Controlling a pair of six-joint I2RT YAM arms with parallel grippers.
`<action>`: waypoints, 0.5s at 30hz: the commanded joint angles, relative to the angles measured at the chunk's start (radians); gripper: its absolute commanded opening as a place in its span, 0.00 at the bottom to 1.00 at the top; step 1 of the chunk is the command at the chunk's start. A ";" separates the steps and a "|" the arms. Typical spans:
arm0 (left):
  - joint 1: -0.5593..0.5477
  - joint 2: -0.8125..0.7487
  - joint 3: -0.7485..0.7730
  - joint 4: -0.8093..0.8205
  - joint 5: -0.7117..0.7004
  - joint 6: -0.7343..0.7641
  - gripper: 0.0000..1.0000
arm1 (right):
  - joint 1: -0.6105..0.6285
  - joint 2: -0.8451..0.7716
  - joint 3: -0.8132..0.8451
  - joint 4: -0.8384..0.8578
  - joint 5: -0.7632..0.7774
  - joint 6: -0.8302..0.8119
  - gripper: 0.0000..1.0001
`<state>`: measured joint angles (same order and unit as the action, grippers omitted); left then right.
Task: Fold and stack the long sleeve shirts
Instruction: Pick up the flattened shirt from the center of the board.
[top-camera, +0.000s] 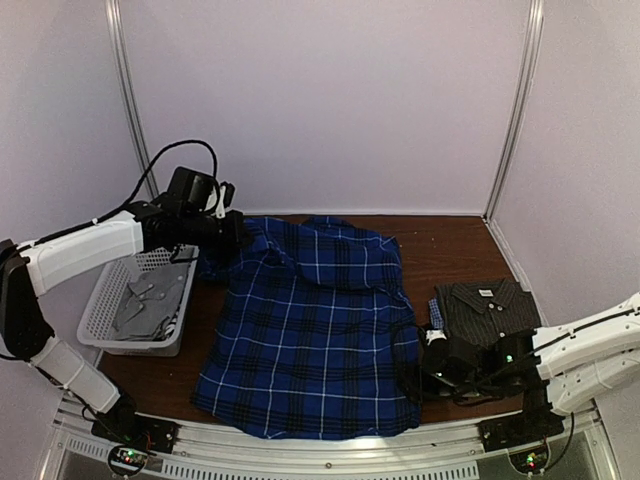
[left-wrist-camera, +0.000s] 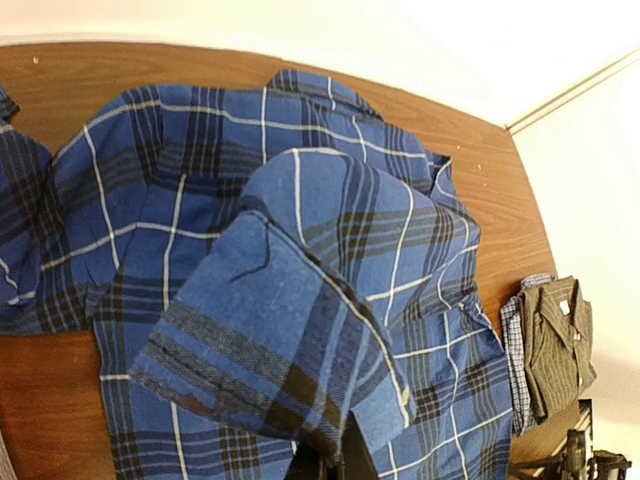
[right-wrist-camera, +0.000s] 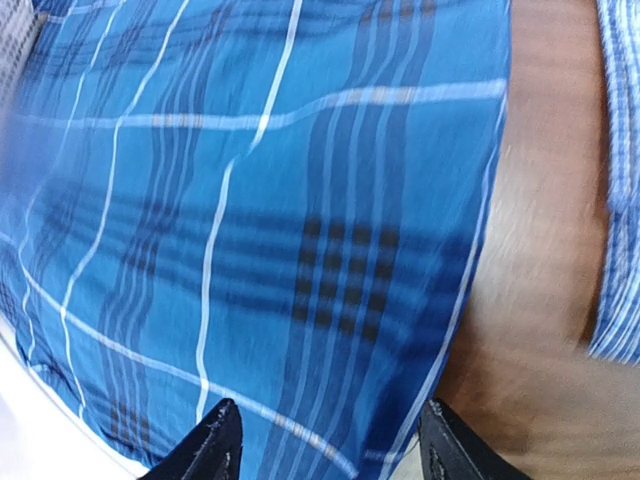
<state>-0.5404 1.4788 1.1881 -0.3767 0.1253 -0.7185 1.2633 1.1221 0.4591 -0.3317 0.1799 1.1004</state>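
Blue plaid shirt (top-camera: 310, 330) lies spread on the surface (top-camera: 450, 245), our left gripper (top-camera: 230, 238) clamped on its far-left cloth, our right gripper (right-wrist-camera: 330, 450) open above its near-right edge.

A: How does the overhead view look?
B: Dim, evenly lit; the brown surface (top-camera: 460, 250) reads very dark, and the blue plaid shirt (top-camera: 310, 330) casts only soft shadow.
A: The wrist views?
B: Left: sharp, brighter, its wall (left-wrist-camera: 300, 25) washed out white, straight lines bowing at the edges. Right: smeared with blur, plaid lines soft, the right fingers (right-wrist-camera: 215, 445) dark silhouettes.
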 joint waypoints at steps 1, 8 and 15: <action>0.018 -0.040 0.048 -0.037 -0.027 0.042 0.00 | 0.071 0.023 -0.001 -0.049 0.022 0.095 0.61; 0.028 -0.053 0.071 -0.060 -0.027 0.067 0.00 | 0.160 0.090 0.032 -0.072 0.023 0.164 0.52; 0.036 -0.035 0.116 -0.087 -0.031 0.086 0.00 | 0.237 0.115 0.081 -0.114 0.057 0.232 0.31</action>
<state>-0.5213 1.4494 1.2507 -0.4610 0.1093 -0.6632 1.4639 1.2285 0.4900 -0.4004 0.1894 1.2728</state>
